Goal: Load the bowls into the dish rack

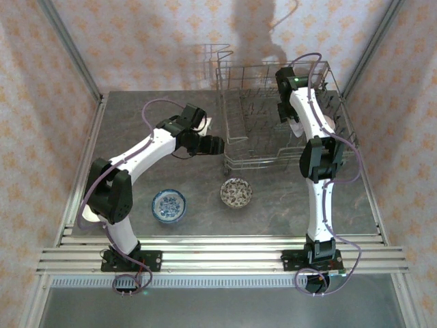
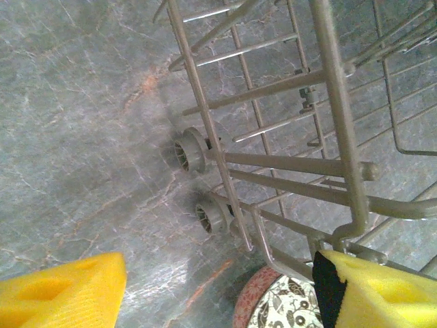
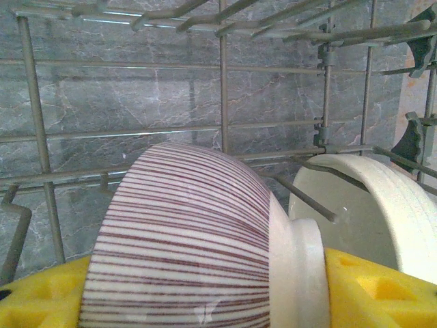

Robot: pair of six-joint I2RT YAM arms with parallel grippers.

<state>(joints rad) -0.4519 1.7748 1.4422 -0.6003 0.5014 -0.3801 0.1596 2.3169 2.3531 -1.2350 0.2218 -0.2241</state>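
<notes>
cream bowl point(image 3: 369, 212) is racked; striped bowl point(image 3: 191, 246) is pinched beside it by right fingers point(image 3: 372, 290); left fingers point(image 2: 68, 290) are spread; blue bowl point(image 1: 168, 205) and brown bowl point(image 1: 236, 193), lower centre, are left.

The rack point(image 1: 273, 116) stands far right on the table point(image 1: 126, 123). Before it on the table lie the left bowl point(image 1: 168, 205), well apart from it, and the right bowl point(image 1: 236, 193), near its front left corner. Inside the rack's right side, a third bowl point(image 3: 184, 246) lies on its side, a fourth bowl point(image 3: 369, 212) just beside it.

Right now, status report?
Left pincer open beside grey wire dish rack. Right pincer shut on maroon-striped ceramic bowl inside rack. Cream ceramic bowl close alongside.
</notes>
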